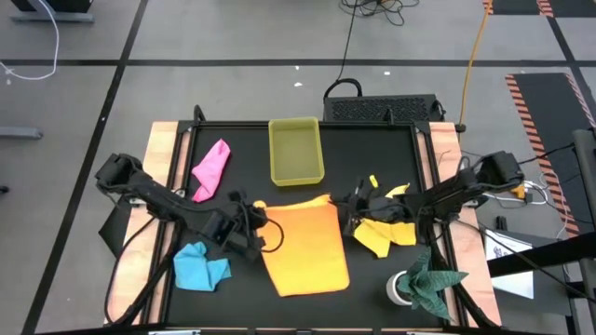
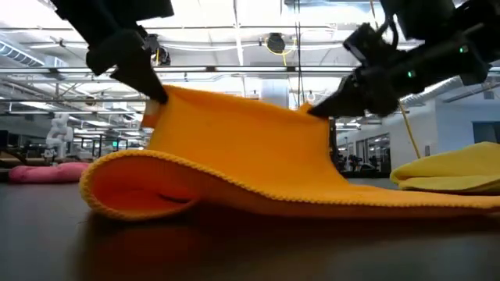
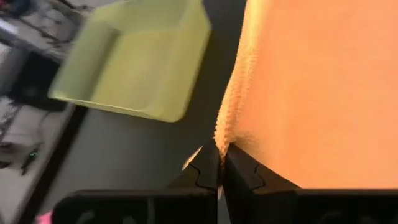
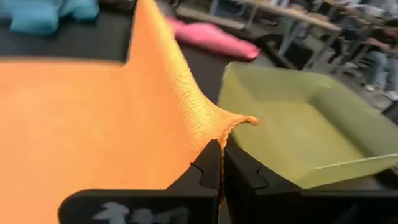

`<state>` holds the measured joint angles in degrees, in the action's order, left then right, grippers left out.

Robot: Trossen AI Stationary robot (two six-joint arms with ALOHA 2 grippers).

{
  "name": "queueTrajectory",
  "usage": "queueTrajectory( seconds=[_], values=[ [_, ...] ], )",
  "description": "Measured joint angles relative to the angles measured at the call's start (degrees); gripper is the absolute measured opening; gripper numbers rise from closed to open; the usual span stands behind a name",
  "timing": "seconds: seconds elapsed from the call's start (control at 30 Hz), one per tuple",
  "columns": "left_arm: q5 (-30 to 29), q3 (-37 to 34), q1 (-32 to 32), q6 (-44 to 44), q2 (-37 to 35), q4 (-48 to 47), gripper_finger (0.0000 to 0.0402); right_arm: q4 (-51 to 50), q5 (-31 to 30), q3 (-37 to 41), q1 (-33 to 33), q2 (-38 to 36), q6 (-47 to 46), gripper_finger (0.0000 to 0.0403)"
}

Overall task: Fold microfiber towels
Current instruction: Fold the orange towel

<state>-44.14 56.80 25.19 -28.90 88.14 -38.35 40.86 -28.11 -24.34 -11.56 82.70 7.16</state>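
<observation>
High view: orange towel (image 1: 304, 244) lay mid-counter (image 1: 358, 279), long axis running near-to-far, far edge lifted. Left claw (image 1: 250, 223) pinched its far-left corner, right claw (image 1: 357, 216) its far-right corner. Pink towel (image 1: 212, 168) sat far-left, light blue towel (image 1: 199, 266) near-left, both crumpled; yellow towel (image 1: 384, 231) lay just right of the orange one, under the right arm. Yellow tray (image 1: 296, 151) stood just beyond the orange towel's far edge. A green-leaved plant in a white pot sat at the near-right corner. Step in hand, as judged: first fold of the orange towel, far edge raised to bring toward the near edge. Next move called for both claws travelling together toward the near side, keeping the edge taut and level, then lowering onto the near edge.

Low view: orange towel (image 2: 250, 172) humped up off the counter, both far corners held high by the two claws, near part flat, one side curled over in a loop.

Left wrist view: left claw (image 3: 219, 167) pressed together on the towel's hem at the corner; yellow tray (image 3: 137, 59) near.

Right wrist view: right claw (image 4: 221, 163) pressed together on the other corner, cloth peaked up from the pinch; tray (image 4: 298, 134) just beyond, pink towel (image 4: 211, 34) and blue towel (image 4: 43, 14) farther off.
</observation>
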Motion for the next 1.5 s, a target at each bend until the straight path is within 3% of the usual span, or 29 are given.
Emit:
queueTrajectory(
  seconds=[0.23,0.4,0.53,0.77,0.9,1.0,1.27,1.5],
  values=[
    [12.93,-4.19,0.37,8.22,-0.02,18.16,0.0009,-5.31,1.96,-0.02,-0.9,1.22,-3.26,0.0028],
    [19.64,-10.12,0.83,11.48,-0.02,29.77,0.001,-11.97,11.13,-0.02,-0.91,1.2,-10.68,0.0083],
    [23.01,-14.17,0.83,11.89,-0.02,35.72,0.0047,-15.62,16.04,-0.02,-0.91,1.22,-15.02,0.0132],
    [26.59,-15.23,0.66,9.04,-0.02,36.05,0.0154,-15.95,21.04,-0.87,-0.06,1.22,-23.16,0.0185],
    [30.19,-14.8,0.95,8.65,-0.02,36.23,0.0197,-16.4,22.44,-2.97,-0.06,2.04,-25.98,0.0191],
    [29.14,-12.75,1.99,8.69,-0.02,33.31,0.0207,-17.05,22.32,-5.74,-0.15,4.22,-27.39,0.0188],
    [25.6,-9.01,5.22,8.72,-0.09,25.8,0.0178,-26.29,22.76,-13.41,1.1,11.01,-26.63,0.0164],
    [21.81,-9.01,9.25,10.87,-0.09,23.2,0.0151,-30.0,31.98,-13.76,0.98,7.4,-22.43,0.0129]
  ],
)
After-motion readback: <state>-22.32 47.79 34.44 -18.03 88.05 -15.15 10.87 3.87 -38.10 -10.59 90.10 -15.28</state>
